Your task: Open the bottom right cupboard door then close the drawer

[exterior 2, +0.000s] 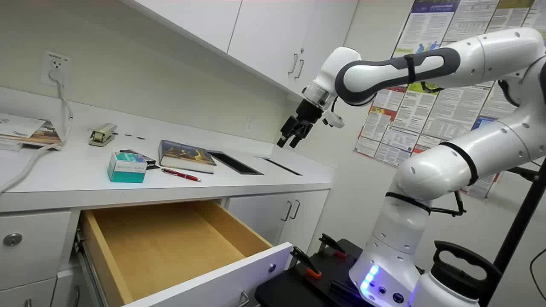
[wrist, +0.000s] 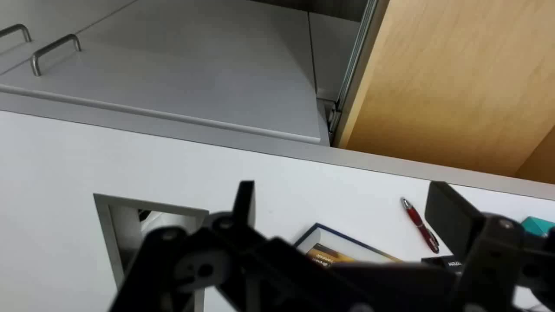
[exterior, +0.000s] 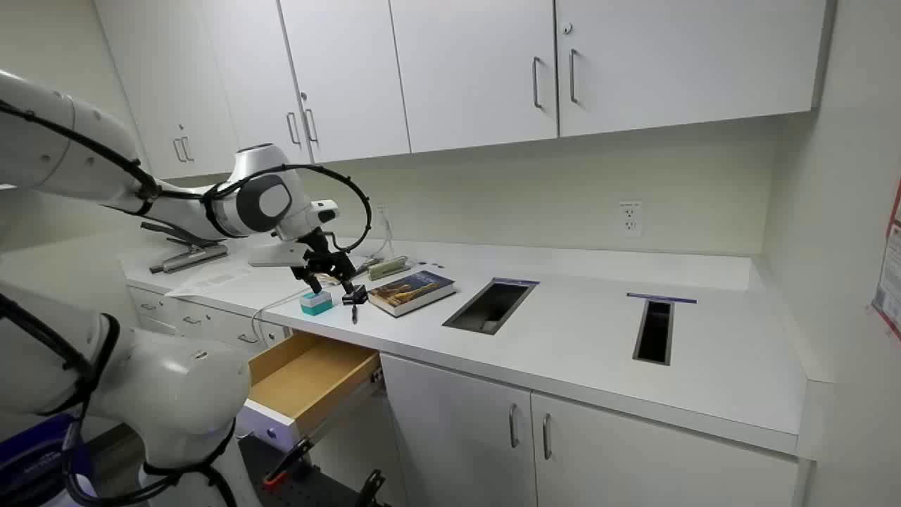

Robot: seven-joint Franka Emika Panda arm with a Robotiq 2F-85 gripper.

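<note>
Black two-finger claw (wrist: pixel 341 196): released, its jaws standing wide apart; it hangs in the air, higher than the flat white worktop (exterior: pixel 577 338).
Wide plain white cupboard door with slim silver bar handle (exterior: pixel 662 451): placed below the worktop, at the bottom right in an exterior view; it is closed.
Shallow wide drawer with pale wooden box and plain white front (exterior 2: pixel 170 247): pulled out far from under the worktop, as both exterior views show.
Narrower white base door with similar handle (exterior: pixel 457 422): also closed; its place is between the wide cupboard door and the drawer.
Thick book with dark blue picture cover (exterior: pixel 412 292): lying flat on the worktop, just beside a rectangular metal-framed opening (exterior: pixel 490 308).
Slim red pen with silver tip (exterior 2: pixel 181 175): lying near the book, toward the front edge.
Small teal and white box (exterior 2: pixel 127 167): standing near the front edge, apart from the claw.
</note>
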